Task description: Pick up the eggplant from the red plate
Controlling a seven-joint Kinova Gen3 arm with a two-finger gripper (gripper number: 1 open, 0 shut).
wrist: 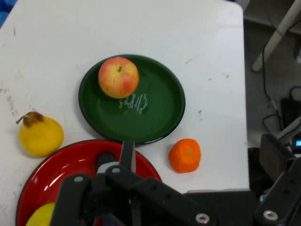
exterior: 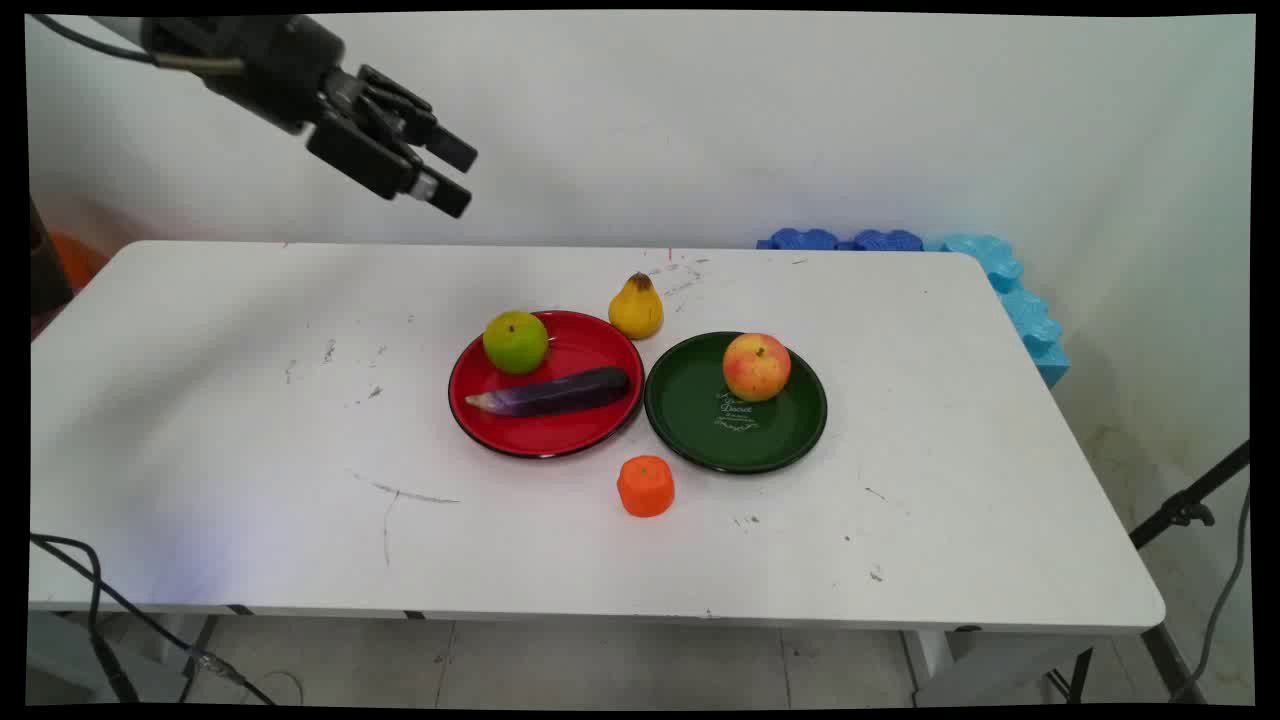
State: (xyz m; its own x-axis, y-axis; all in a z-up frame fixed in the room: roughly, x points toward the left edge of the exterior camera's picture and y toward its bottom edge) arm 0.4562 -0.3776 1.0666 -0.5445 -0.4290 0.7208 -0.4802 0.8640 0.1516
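Observation:
My gripper point(exterior: 460, 181) hangs high above the table's far left, open and holding nothing, well clear of every object. On the table's middle a red plate point(exterior: 580, 428) carries a green apple point(exterior: 515, 341) and a purple eggplant point(exterior: 555, 392). Right beside it a dark green plate point(exterior: 695, 425) carries a red-yellow apple point(exterior: 756, 366). A yellow pear point(exterior: 636, 308) stands behind the plates, and an orange point(exterior: 645, 486) sits in front of them. The hand view looks down on the green plate point(wrist: 160, 108), the red-yellow apple point(wrist: 118, 76), the pear point(wrist: 41, 136) and the orange point(wrist: 185, 155); the linkage hides most of the red plate point(wrist: 61, 162).
Blue foam pieces point(exterior: 1020, 300) lie along the table's far right corner and right edge. A black stand leg point(exterior: 1185, 510) rises off the right side. Black cables point(exterior: 95, 600) hang at the near left edge.

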